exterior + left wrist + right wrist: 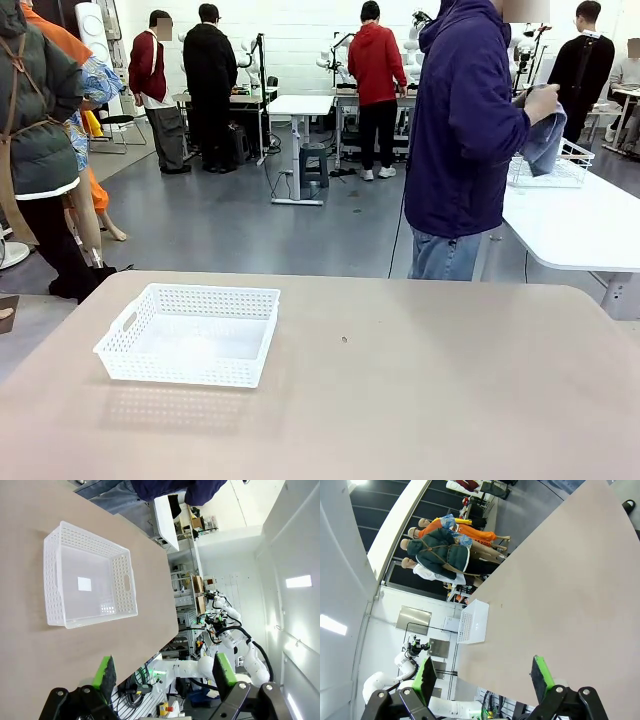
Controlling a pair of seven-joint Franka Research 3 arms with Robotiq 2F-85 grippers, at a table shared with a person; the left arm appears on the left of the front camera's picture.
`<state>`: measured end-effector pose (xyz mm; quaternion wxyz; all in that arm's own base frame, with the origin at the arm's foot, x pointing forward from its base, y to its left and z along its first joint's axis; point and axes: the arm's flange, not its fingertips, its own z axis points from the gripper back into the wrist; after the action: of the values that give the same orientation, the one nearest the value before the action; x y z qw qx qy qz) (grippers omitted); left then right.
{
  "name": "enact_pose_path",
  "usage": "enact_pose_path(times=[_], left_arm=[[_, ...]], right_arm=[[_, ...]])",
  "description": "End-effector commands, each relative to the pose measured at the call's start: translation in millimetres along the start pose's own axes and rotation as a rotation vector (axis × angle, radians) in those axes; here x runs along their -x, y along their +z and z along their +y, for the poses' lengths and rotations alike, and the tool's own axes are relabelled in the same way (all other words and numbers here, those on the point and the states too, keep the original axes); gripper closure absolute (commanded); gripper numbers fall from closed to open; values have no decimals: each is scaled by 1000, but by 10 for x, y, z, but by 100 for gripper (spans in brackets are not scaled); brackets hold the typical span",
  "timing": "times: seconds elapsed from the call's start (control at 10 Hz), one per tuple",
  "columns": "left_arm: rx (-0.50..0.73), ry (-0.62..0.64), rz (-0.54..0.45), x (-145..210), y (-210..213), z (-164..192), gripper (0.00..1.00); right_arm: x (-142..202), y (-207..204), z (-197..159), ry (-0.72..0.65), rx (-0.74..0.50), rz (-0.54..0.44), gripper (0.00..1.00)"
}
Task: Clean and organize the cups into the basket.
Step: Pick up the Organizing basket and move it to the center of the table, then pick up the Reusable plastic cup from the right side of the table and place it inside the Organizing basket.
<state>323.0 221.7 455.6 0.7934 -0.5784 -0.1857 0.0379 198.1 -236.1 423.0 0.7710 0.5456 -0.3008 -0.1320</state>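
The white perforated basket (190, 333) sits empty on the left part of the tan table, with nothing inside it. From the left wrist it appears as the basket (87, 582) ahead of my left gripper (162, 672), whose green-padded fingers stand wide apart and hold nothing. My right gripper (482, 677) is likewise open and empty above bare tabletop, with the basket (473, 621) small and far off. The cups are out of view. A person in a purple hoodie (465, 130) stands at the far side, turned toward a neighbouring table, holding a grey cloth (545, 135).
A white side table (590, 225) at the right carries a white wire basket (550, 168). A small dark speck (344, 340) lies mid-table. The tan table (420, 400) offers wide free room right of the basket. Other people stand farther back.
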Motion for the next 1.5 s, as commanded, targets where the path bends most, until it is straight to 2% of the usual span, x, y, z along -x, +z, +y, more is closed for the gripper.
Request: enact_pose_path(times=[0.0,1.4], left_arm=[[14,-6,-8,-9,5,-12,0],[14,-6,-8,-9,5,-12,0]], right_arm=[[3,14,-10,12,-5,4,0],[3,14,-10,12,-5,4,0]])
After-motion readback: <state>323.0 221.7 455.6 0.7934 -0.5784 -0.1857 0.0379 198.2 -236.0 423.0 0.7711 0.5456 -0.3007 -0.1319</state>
